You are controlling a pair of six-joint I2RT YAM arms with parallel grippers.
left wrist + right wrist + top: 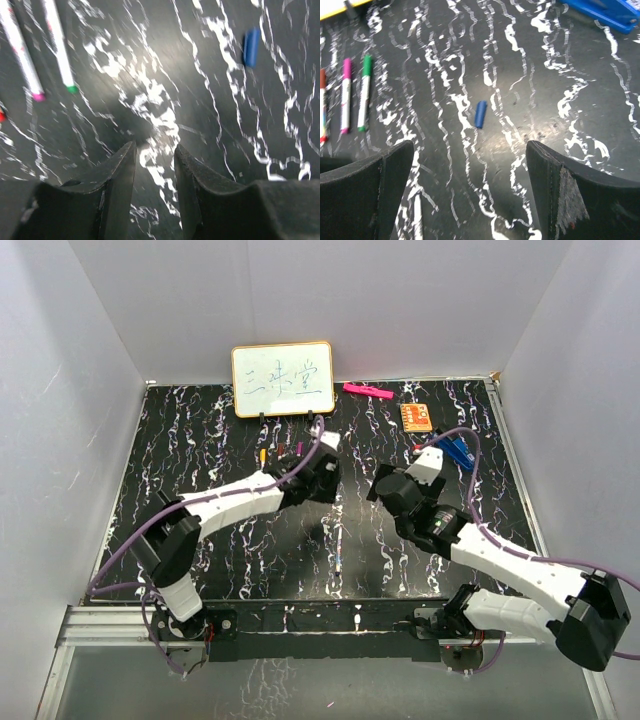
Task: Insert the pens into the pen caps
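Note:
A small blue pen cap (480,114) lies alone on the black marbled table; it also shows in the left wrist view (251,47). My right gripper (470,150) is wide open and empty, hovering just short of the cap. My left gripper (155,147) is open with a narrow gap and empty, and the cap is ahead to its right. One white pen (340,545) lies loose in front of both grippers, and its end shows in the right wrist view (417,215). A magenta-capped pen (346,95), a green-capped pen (365,92) and a red-brown one (322,105) lie side by side to the left.
A small whiteboard (283,380) stands at the back. A thick pink marker (367,391) and an orange card (417,417) lie at the back right. A blue clip-like object (458,450) sits to the right of my right gripper (382,485). My left gripper (326,465) is well to the left of it.

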